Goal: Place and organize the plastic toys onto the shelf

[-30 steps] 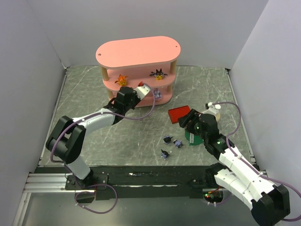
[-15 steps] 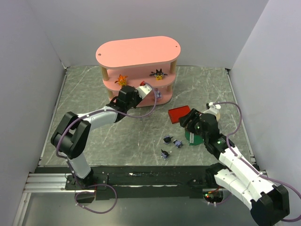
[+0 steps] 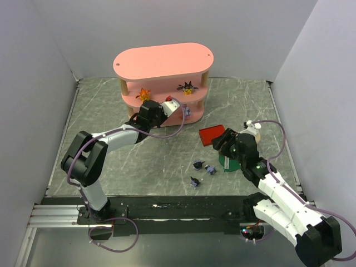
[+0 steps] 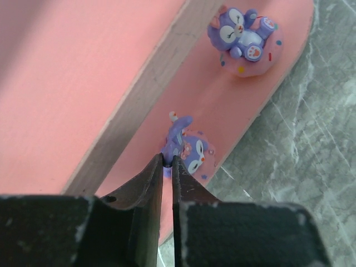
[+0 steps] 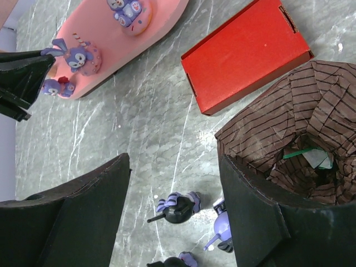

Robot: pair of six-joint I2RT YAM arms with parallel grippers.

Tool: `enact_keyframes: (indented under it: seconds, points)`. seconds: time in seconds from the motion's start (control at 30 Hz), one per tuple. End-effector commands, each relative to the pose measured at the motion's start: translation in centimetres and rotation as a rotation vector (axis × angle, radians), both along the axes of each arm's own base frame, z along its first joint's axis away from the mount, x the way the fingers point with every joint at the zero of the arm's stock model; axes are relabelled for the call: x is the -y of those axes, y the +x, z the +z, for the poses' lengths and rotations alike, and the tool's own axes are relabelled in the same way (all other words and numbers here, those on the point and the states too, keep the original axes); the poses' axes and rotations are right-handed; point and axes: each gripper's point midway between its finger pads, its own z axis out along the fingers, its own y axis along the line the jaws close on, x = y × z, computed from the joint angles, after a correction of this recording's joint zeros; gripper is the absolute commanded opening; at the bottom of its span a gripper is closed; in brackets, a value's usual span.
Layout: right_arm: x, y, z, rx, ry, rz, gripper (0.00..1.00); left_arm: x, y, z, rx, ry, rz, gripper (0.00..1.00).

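I had the left fingers (image 4: 167, 162) drawn almost together over the shelf's (image 3: 163, 60) bottom board (image 4: 233, 94). A sliver of lilac showed in the slit between them, so I judged they were pinching a thin edge of the nearest lilac-pink toy (image 4: 189, 154), though the wrist view was too tight for me to be sure. That toy sat on the board's front lip, just beside a wooden post (image 4: 146, 100). A second lilac-pink toy (image 4: 242, 34) stood apart from it toward 1 o'clock, and the right wrist view showed a third lilac-pink toy (image 5: 129, 10) further along the same board. The orange toy (image 3: 144, 94) and the spiky black toy (image 3: 187, 87) were on the middle board. The dark toys (image 3: 210, 169) lay on the table (image 3: 111, 128) at about 5 o'clock from its centre, near the red box (image 5: 245, 53) and the green cylinder (image 3: 227, 163). The right fingers (image 5: 173, 161) hung above them, spread wide and empty. I reckoned these figurines were light, hard and slick, apt to squirt out of a pinch on an ear or arm, so I would grip across the round base or torso and squeeze gently.
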Motion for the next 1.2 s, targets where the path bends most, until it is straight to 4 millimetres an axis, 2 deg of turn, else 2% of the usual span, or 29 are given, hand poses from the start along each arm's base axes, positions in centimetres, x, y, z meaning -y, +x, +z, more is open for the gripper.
enact_keyframes:
  seconds: [0.0, 0.27, 0.37, 0.53, 1.0, 1.03, 1.07, 1.13, 1.17]
  points:
    - [0.1, 0.7, 0.5, 0.032, 0.006, -0.009, 0.73, 1.3, 0.9, 3.5, 0.077, -0.049, -0.045, 0.16]
    - [0.1, 0.7, 0.4, 0.030, 0.003, -0.007, 0.73, 1.4, 0.9, 3.7, 0.091, -0.059, -0.054, 0.19]
    - [0.2, 0.7, 0.4, 0.028, 0.003, -0.010, 0.73, 1.6, 1.0, 3.3, 0.082, -0.052, -0.054, 0.18]
    - [0.4, 0.7, 0.6, 0.033, -0.002, -0.015, 0.73, 1.8, 1.3, 2.9, 0.080, -0.056, -0.054, 0.01]
    - [0.6, 0.9, 0.3, 0.026, -0.002, -0.020, 0.73, 1.9, 1.3, 2.4, 0.091, -0.067, -0.063, 0.01]
    - [0.6, 0.9, 0.3, 0.027, -0.003, -0.023, 0.73, 2.0, 1.2, 2.4, 0.092, -0.066, -0.065, 0.03]
    - [0.6, 0.9, 0.3, 0.026, -0.002, -0.022, 0.73, 1.9, 1.2, 2.3, 0.087, -0.066, -0.066, 0.15]
    - [0.5, 0.9, 0.3, 0.025, 0.002, -0.019, 0.73, 1.8, 1.2, 2.5, 0.089, -0.067, -0.056, 0.21]
    - [0.6, 1.0, 0.4, 0.026, 0.003, -0.020, 0.73, 1.8, 1.1, 2.5, 0.089, -0.065, -0.057, 0.27]
